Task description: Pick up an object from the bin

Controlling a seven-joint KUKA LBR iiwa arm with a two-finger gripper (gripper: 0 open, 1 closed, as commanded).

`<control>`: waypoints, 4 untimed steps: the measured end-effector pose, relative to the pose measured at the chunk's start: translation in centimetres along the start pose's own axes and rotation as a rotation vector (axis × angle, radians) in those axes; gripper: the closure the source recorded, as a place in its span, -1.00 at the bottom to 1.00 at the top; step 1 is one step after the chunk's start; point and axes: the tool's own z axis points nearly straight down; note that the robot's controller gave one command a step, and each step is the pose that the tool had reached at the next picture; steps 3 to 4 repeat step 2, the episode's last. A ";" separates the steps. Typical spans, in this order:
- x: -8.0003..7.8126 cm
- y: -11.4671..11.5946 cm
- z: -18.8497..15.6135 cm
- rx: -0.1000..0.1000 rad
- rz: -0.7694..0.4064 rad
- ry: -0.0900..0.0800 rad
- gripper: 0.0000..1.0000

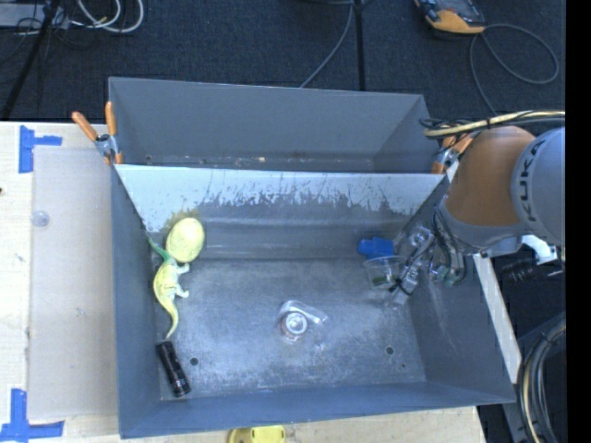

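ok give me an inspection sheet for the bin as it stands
surface: grey bin, floor scuffed
job's things: yellow ball, green lizard and black tube along the left wall; clear piece at centre; blue thing and clear cup at right
clutter: nothing seen
gripper: low at the bin's right side, close beside the clear cup
cables: several on the floor behind the bin
surroundings: dark floor

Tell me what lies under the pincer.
Beside the pincer lie a small blue block-shaped piece and a clear plastic piece in the grey metal bin. What is directly beneath it is covered.
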 end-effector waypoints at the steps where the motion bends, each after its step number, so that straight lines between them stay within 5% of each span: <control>1: -0.7 1.1 0.5 0.000 0.187 0.001 -1.00; 4: -0.8 1.3 0.6 0.001 0.163 0.001 -1.00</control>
